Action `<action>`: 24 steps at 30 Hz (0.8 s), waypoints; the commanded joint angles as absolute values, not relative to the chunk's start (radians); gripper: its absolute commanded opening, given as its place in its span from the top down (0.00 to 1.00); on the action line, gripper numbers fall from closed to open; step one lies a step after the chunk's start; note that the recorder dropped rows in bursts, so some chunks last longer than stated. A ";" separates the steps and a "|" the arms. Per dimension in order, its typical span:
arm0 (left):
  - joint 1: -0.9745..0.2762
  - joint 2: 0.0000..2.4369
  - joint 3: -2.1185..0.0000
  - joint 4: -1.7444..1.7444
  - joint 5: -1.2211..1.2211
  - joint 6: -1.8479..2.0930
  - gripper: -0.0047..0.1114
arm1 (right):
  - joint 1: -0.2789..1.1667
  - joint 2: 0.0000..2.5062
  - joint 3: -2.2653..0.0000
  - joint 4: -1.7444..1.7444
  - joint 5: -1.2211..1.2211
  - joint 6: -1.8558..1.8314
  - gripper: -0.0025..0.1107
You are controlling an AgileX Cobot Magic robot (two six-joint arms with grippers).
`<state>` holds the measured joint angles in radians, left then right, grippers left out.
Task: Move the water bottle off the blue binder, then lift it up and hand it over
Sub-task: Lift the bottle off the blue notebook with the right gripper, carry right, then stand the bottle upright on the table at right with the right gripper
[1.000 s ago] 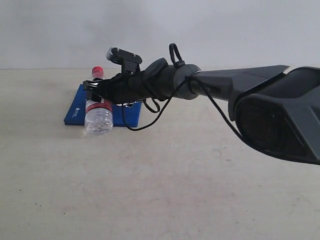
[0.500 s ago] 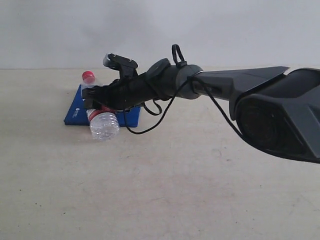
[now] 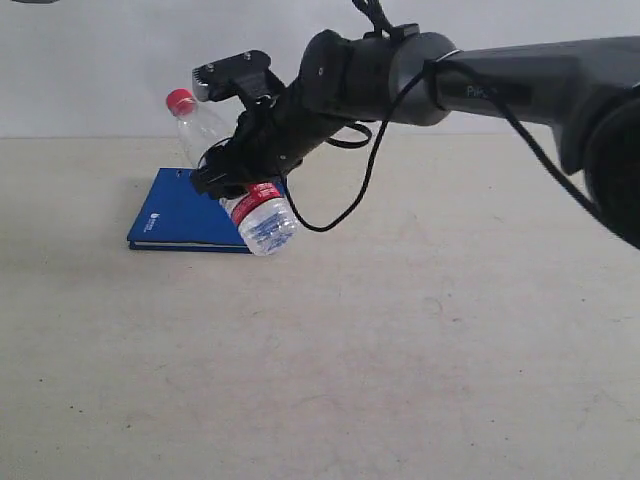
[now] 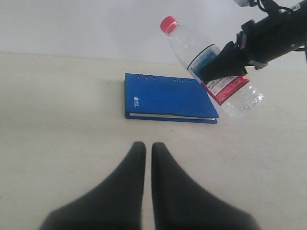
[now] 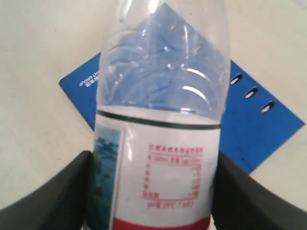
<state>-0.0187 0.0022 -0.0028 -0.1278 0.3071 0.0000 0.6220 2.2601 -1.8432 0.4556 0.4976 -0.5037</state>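
My right gripper (image 3: 237,165) is shut on the water bottle (image 3: 263,222) around its labelled middle and holds it tilted in the air, red cap up to the left and base down to the right, above the right end of the blue binder (image 3: 183,214). The binder lies flat on the table. In the right wrist view the bottle (image 5: 162,143) fills the space between both fingers (image 5: 72,196), with the binder (image 5: 261,120) below it. My left gripper (image 4: 148,146) is shut and empty, well above the table, facing the binder (image 4: 165,98) and the bottle (image 4: 188,44).
A plain beige tabletop (image 3: 400,360) stretches around the binder, with a pale wall behind it. The right arm (image 3: 480,80) reaches in from the right with a black cable hanging below it.
The right gripper has risen and swung to the right with the bottle, lifting it off the binder and tilting it further. The binder has stayed put.
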 commanded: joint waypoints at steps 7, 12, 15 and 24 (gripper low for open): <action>-0.021 0.000 0.000 -0.136 0.292 0.000 0.92 | 0.626 1.755 -0.710 0.748 -1.125 -0.495 0.98; -0.021 0.000 0.000 -0.136 0.292 0.000 0.92 | 0.410 1.829 -0.642 0.619 -1.110 -0.283 0.98; -0.021 0.000 0.000 -0.136 0.292 0.000 0.92 | 0.304 1.918 -0.642 0.526 -1.219 -0.215 0.98; -0.021 0.000 0.000 -0.136 0.292 0.000 0.92 | 0.196 2.050 -0.653 0.299 -1.221 -0.317 0.98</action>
